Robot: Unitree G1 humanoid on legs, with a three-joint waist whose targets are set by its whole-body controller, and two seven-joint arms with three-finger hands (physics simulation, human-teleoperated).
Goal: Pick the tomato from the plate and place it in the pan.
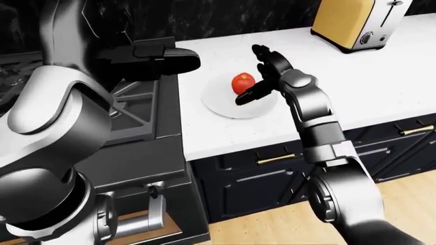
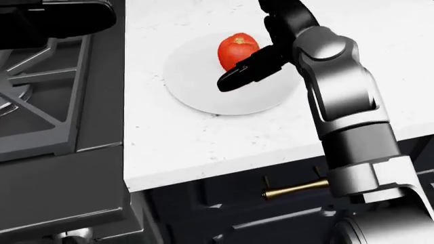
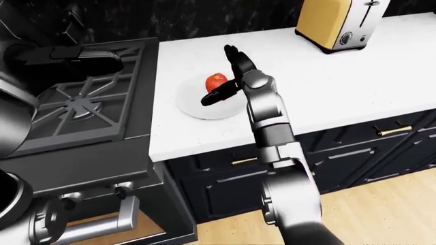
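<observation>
A red tomato (image 2: 236, 51) stands on a white plate (image 2: 203, 96) on the white counter, near the plate's top edge in the head view. My right hand (image 1: 249, 75) is at the tomato with its fingers spread. One black finger (image 2: 244, 71) lies just below the tomato, and the others reach past it on the right, toward the top of the view. The fingers do not close round it. A dark shape that looks like my left hand (image 3: 65, 53) hangs over the stove, and its fingers are unclear. I cannot make out a pan.
A black gas stove with grates (image 2: 47, 101) lies to the left of the counter (image 2: 203, 147). A yellow toaster (image 1: 347, 23) stands at the top right of the left-eye view. Dark cabinets with brass handles (image 2: 291, 189) run below the counter edge.
</observation>
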